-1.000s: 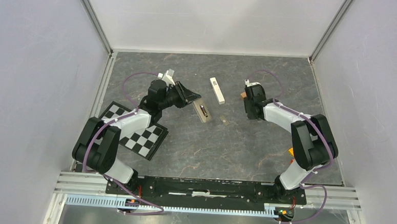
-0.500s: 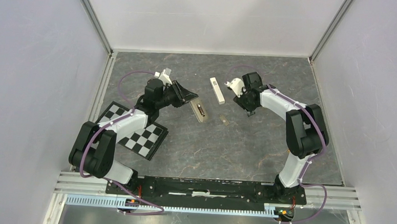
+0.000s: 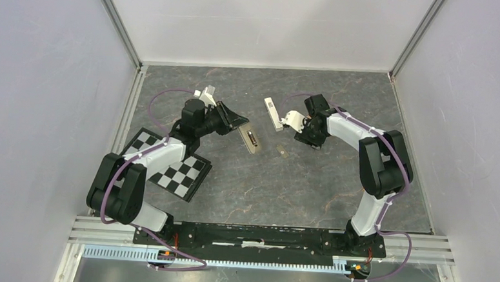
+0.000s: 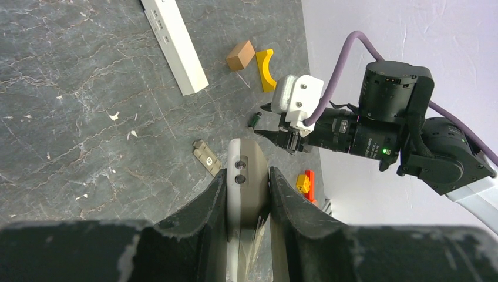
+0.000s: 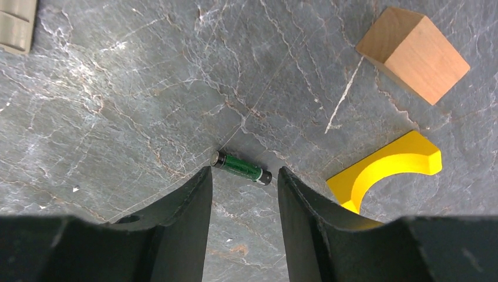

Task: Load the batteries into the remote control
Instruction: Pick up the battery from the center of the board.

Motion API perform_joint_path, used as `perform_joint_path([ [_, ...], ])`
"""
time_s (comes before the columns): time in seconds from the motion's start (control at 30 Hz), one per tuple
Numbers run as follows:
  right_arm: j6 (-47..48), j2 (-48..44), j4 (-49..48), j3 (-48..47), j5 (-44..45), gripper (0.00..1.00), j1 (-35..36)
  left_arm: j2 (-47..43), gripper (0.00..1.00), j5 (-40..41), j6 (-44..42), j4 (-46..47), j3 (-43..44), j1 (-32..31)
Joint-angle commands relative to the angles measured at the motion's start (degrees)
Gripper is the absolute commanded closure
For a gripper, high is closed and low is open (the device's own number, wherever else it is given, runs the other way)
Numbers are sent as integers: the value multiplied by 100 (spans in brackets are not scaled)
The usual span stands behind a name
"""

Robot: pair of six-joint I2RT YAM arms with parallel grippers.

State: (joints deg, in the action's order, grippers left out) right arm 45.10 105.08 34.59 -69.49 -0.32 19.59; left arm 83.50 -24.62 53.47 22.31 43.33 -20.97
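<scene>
My left gripper is shut on the remote control, grey-olive back up, near the table's middle; a dark shape shows in its recess. In the left wrist view the remote sits clamped between the fingers of my left gripper. One green battery lies on the table just beyond the tips of my open right gripper, in line with the gap and not touched. It also shows in the left wrist view. My right gripper points down, right of the remote.
A loose grey battery cover lies between the two grippers. A long white bar lies behind it. A brown block and a yellow curved piece lie close behind the battery. A checkerboard lies at the left.
My right gripper has stayed near the brown block, and its wrist has turned. My left gripper has held the remote nearly still.
</scene>
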Motion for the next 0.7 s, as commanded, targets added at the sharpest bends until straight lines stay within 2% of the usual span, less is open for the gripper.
perform_joint_path([
  [0.0,432,164,54,6,-73,50,-34,-87,98,-141,-171,115,237,23],
  [0.33,675,469,170,-229,-302,54,-232,-63,98,-139,-144,98,219,36],
  [0.6,272,524,202,-284,-556,85,-324,-407,98,142,-194,208,44,39],
  [0.67,192,514,216,-259,-550,88,-334,-569,98,274,-313,133,10,32],
])
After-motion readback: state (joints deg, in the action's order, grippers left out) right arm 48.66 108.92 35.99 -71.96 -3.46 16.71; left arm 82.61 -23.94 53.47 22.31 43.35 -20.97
